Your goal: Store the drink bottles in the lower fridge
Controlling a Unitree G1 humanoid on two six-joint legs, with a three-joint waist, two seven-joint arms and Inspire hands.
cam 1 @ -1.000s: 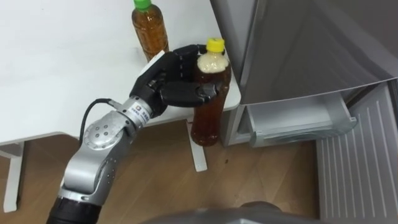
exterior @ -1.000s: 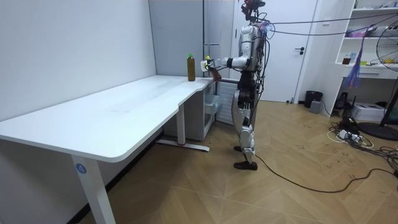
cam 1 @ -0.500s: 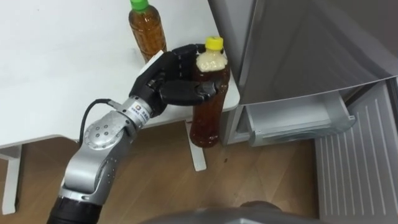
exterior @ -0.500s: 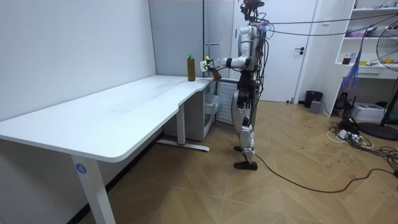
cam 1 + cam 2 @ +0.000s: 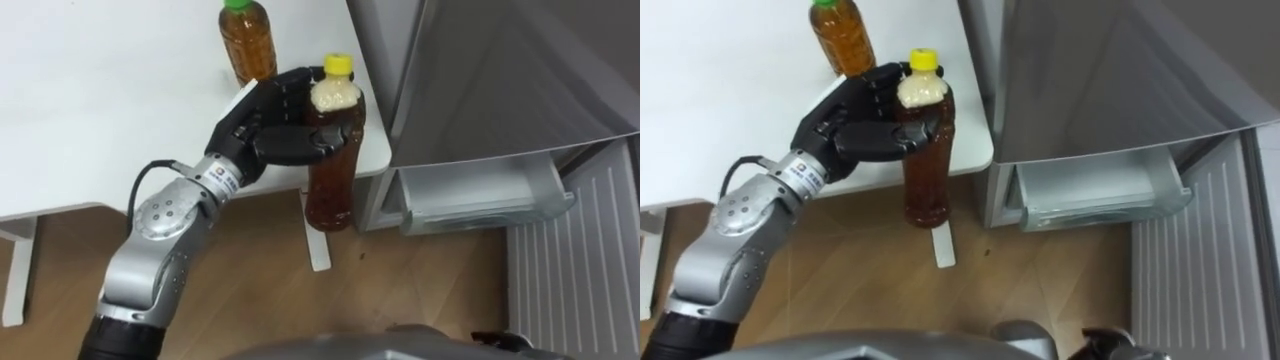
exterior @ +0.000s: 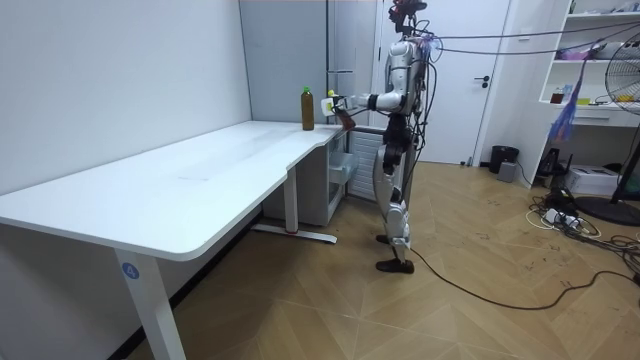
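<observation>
My camera shifts slightly and my right hand comes into view at bottom right; left hand (image 5: 268, 135) still grips the yellow-capped bottle (image 5: 330, 190) mid-frame, off the corner edge of the table (image 5: 100, 100), open floor (image 5: 260, 290) below, fridge (image 5: 500, 80) at right.

Two head eyes close above, one room camera far off.
The eye views look steeply down from the robot's head, close over the table (image 5: 100, 100) corner, bottle (image 5: 330, 185) and fridge (image 5: 500, 80), set slightly apart sideways. The room view stands well back, looking along the table toward that same corner, bottle and fridge.
</observation>
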